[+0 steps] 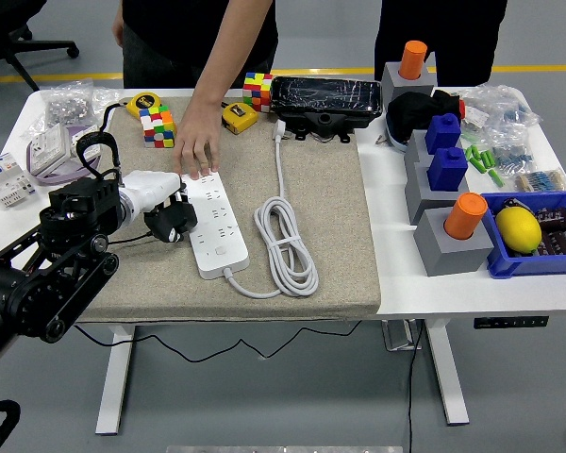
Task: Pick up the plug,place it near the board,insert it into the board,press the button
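**Left hand at board edge, plug in grasp**

We find the left hand [160, 206] with its fingers [174, 223] curled around a black plug [173, 226], held just beside the left edge of the white board [212, 226]; whether plug and board touch we cannot tell. Beyond the fingers, a person's hand [197, 143] presses flat on the board's far end. The board's cord [285, 247] lies coiled on the mat [330, 226] past its other side. We can read no writing anywhere.

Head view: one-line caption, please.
Left hand holds black plug beside white power strip; a person's hand steadies it.
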